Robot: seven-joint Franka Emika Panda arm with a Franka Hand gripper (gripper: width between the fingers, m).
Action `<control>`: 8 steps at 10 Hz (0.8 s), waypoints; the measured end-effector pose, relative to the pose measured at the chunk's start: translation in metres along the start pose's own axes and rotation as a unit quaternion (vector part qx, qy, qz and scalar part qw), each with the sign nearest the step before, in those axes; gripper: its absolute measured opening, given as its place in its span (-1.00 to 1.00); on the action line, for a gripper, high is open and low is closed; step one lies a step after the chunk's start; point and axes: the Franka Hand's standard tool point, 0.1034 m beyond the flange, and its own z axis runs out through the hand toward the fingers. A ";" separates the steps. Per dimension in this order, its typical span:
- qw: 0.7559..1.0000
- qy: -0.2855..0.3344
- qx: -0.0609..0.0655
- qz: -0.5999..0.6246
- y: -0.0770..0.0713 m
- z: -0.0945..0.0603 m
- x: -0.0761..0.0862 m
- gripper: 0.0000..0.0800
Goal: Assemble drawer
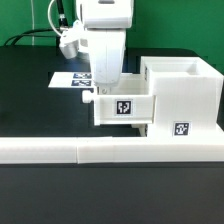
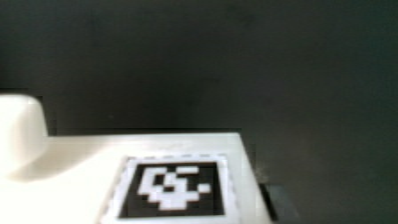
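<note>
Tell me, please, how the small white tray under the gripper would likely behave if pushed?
The tray looks like rigid, hollow plastic, so probably stiff and light. Sitting partly inside the casing, it should slide rather than tip. Its smooth walls may be slippery for the gripper.

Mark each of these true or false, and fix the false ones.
1. The casing stands on the exterior view's right. True.
2. A tray sticks partly out of the casing toward the exterior view's left. True.
3. The hand hangs far from the tray. False: it is right over the tray's outer end.
4. The marker board lies on top of the casing. False: it lies flat on the table behind the arm.
5. The tray's side carries a black-and-white tag. True.
</note>
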 end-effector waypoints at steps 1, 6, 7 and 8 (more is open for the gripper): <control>1.000 0.000 0.000 0.000 0.000 0.000 0.000 -0.89; 1.000 0.005 -0.015 -0.001 -0.001 0.005 0.003 -0.89; 1.000 0.005 -0.015 -0.001 -0.001 0.005 0.003 -0.89; 1.000 0.005 -0.015 -0.001 -0.001 0.005 0.003 -0.89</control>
